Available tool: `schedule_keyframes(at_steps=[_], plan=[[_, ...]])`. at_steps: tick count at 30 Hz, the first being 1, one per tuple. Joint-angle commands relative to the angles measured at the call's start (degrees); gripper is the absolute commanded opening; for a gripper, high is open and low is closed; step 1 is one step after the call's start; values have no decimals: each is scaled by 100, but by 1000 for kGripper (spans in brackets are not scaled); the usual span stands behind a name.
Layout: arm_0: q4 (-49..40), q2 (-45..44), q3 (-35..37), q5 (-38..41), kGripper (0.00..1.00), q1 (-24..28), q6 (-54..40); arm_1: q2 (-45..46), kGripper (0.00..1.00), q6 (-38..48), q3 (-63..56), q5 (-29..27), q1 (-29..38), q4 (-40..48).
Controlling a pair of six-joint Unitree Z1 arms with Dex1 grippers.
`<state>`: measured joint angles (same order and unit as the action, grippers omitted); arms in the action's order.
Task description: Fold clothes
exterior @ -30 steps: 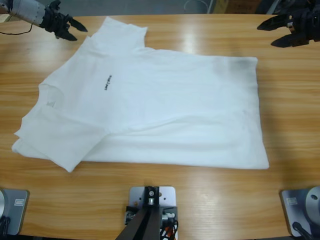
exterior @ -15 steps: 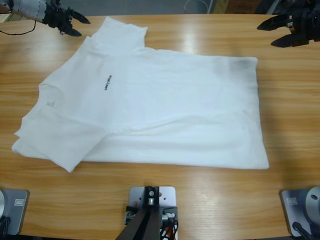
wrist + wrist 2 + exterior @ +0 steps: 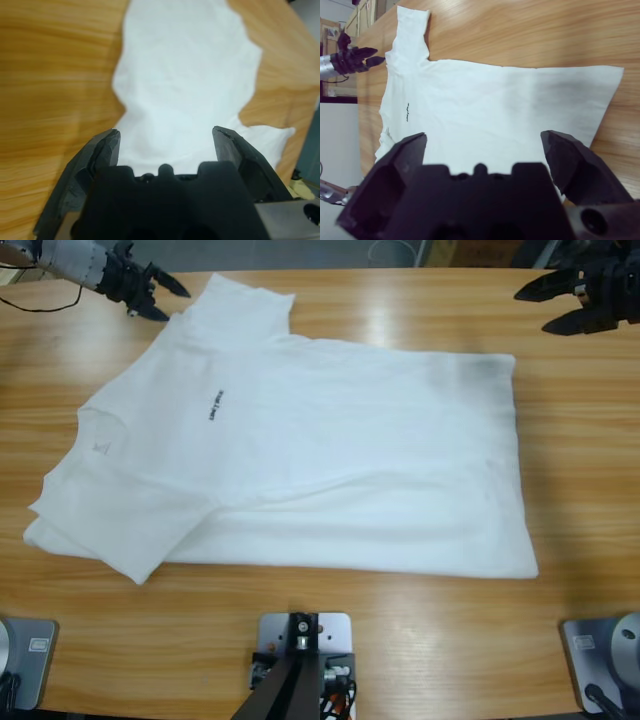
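White T-shirt (image 3: pixel 300 455) was laid flat across the desk (image 3: pixel 580 440); chest print (image 3: pixel 215 404) was legible only from above. Left gripper (image 3: pixel 168 298) was poised at the far sleeve, right gripper (image 3: pixel 548 308) far right; both fingers were spread, empty.

Left gripper (image 3: pixel 166 137) rises from the bottom edge, black jaws spread wide apart with nothing between them. Past the jaws lies the white T-shirt (image 3: pixel 187 85) on the wooden table (image 3: pixel 55 80), cloth filling the gap between the fingertips (image 3: pixel 111 140) (contact with the cloth can't be told). The shirt's edge is wavy on both sides, narrowing partway up, then widening. A flap of cloth sticks out at lower right. Bare wood shows on the left and upper right.
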<state>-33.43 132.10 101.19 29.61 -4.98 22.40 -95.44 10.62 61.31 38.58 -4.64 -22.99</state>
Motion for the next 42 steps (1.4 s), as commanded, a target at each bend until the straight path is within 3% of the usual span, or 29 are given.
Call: schedule_keyframes(at_steps=[1,9,24,42], plan=[[-206,347,-145,-396,720,-100,-131,-58,927,2,-188,106,-55,49],[-677,554,381,-669,720,-290,-131,-128,927,2,-179,113,-55,93],[-2041,1252,2103,-1040,711,-387,-171,-158,927,2,-123,133,-55,93],[-2467,1516,2773,-896,701,-654,-127,-186,927,-7,-100,141,-55,128]])
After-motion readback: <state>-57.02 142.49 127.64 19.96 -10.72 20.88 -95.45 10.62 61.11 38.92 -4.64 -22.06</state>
